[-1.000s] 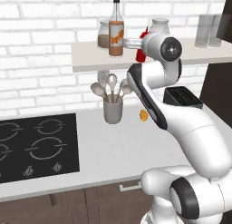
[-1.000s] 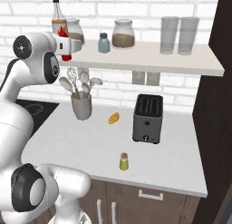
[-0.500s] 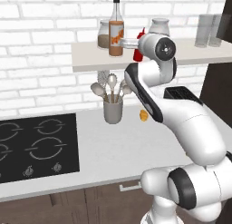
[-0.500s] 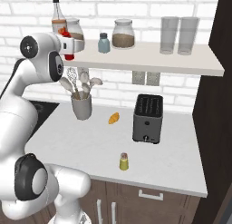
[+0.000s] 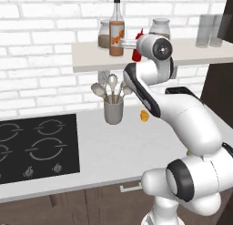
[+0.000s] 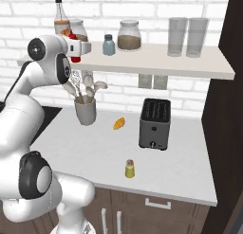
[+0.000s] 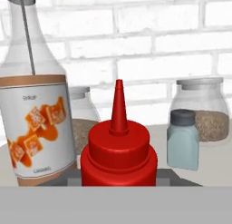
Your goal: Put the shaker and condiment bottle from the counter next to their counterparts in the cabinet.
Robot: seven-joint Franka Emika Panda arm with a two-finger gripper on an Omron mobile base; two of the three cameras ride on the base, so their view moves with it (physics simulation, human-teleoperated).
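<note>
My gripper (image 5: 136,48) is shut on the red condiment bottle (image 7: 118,150), holding it upright at the level of the beige cabinet shelf (image 5: 91,60). In the hand view its nozzle points up, with the tall glass bottle with the orange label (image 7: 36,105) just to its left and the pale blue shaker (image 7: 182,139) to its right, both further back on the shelf. From the right base view the red bottle (image 6: 72,37) hangs at the shelf's left end by the glass bottle (image 6: 60,22). The yellow-olive shaker (image 6: 129,169) stands on the counter (image 6: 95,152) near its front edge.
Glass jars (image 6: 129,35) and two tall tumblers (image 6: 187,36) stand on the shelf. On the counter are a utensil holder (image 6: 85,110), a black toaster (image 6: 154,124) and a small orange pastry (image 6: 119,123). The black stove (image 5: 36,144) lies left. A dark tall cabinet (image 6: 228,110) closes the right side.
The hand with the red bottle has edged a little closer to the shelf and the glass bottle. The grip stays shut and nothing on the counter has moved.
</note>
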